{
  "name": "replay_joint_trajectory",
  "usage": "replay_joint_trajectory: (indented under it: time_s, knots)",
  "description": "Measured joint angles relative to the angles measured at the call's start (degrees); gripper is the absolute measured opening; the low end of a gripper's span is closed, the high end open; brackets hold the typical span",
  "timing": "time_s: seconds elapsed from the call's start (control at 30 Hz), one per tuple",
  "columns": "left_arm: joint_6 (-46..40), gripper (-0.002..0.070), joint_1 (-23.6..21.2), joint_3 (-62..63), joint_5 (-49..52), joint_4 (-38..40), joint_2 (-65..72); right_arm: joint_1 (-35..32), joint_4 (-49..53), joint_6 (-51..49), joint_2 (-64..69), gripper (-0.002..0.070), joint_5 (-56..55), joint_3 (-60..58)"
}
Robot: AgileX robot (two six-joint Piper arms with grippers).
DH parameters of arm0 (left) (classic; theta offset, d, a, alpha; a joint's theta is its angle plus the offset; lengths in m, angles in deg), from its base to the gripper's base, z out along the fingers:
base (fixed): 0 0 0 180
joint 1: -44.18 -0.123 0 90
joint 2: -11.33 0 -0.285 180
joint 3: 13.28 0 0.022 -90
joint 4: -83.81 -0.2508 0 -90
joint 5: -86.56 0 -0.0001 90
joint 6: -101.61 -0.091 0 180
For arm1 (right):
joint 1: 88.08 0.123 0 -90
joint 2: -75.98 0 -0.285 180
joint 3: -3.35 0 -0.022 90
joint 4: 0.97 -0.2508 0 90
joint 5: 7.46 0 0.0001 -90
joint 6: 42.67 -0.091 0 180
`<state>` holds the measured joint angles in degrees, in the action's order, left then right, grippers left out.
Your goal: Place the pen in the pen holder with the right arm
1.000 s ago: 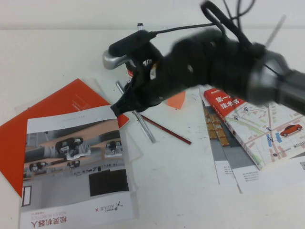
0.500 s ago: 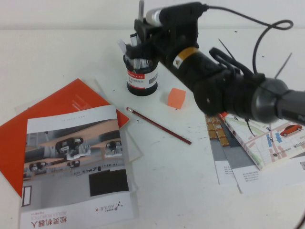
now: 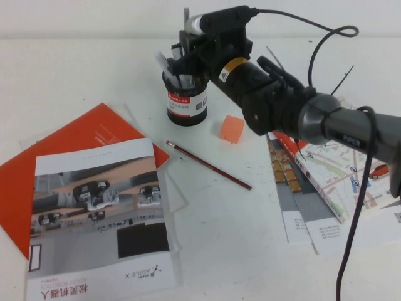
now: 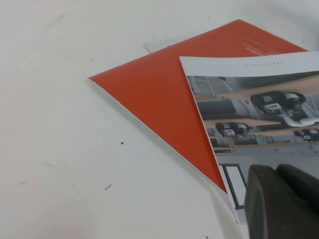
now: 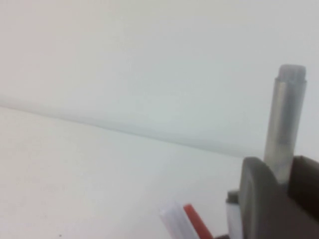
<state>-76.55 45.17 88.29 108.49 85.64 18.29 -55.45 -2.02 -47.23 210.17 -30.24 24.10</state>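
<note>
The black wire-mesh pen holder (image 3: 186,103) with its white and red label stands at the back middle of the table. My right gripper (image 3: 188,49) hovers right over its mouth, opening around the slim silver pen (image 3: 186,19), which stands upright with its top poking above the fingers. In the right wrist view the pen (image 5: 284,119) rises between the dark fingers (image 5: 256,199), and white and red tips of things in the holder (image 5: 182,219) show below. My left gripper (image 4: 284,199) shows only in the left wrist view, fingers together, over the brochure's corner.
A dark-red pencil (image 3: 210,165) lies in front of the holder, with an orange cube (image 3: 231,128) to its right. An orange booklet (image 3: 62,157) and a brochure (image 3: 100,213) lie at the left. A map book (image 3: 341,166) on papers lies at the right.
My right arm has swung from low over the table up to the holder, carrying the pen from a slant to upright. Over the last half second it shifted a few centimetres.
</note>
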Motion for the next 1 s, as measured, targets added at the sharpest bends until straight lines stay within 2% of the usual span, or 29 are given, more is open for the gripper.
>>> replay_joint_trajectory:
  time_s: [0.17,0.27,0.33,0.4,0.47,0.57,0.7,1.0]
  knots:
    - [0.0,-0.0003,0.0,0.0,0.0,0.0,0.0,-0.4,0.1,0.0,0.6,0.0274,-0.4,0.1]
    - [0.0,-0.0003,0.0,0.0,0.0,0.0,0.0,-0.7,0.1,0.0,0.6,0.0303,-0.1,0.1]
    - [0.0,-0.0003,0.0,0.0,0.0,0.0,0.0,-0.7,0.1,0.0,-0.2,0.0272,2.0,-0.1]
    - [0.0,-0.0003,0.0,0.0,0.0,0.0,0.0,-0.6,0.1,0.0,-2.4,0.0188,5.6,-1.7]
    - [0.0,-0.0003,0.0,0.0,0.0,0.0,0.0,0.0,-0.1,0.0,-6.7,0.0076,7.2,-5.5]
    - [0.0,-0.0003,0.0,0.0,0.0,0.0,0.0,1.0,-0.8,0.0,-15.5,0.0009,4.8,-15.6]
    - [0.0,-0.0003,0.0,0.0,0.0,0.0,0.0,1.3,-1.9,0.0,-27.3,-0.0013,0.7,-30.1]
    - [0.0,-0.0003,0.0,0.0,0.0,0.0,0.0,0.9,-6.8,0.4,-53.4,-0.0018,6.7,-54.3]
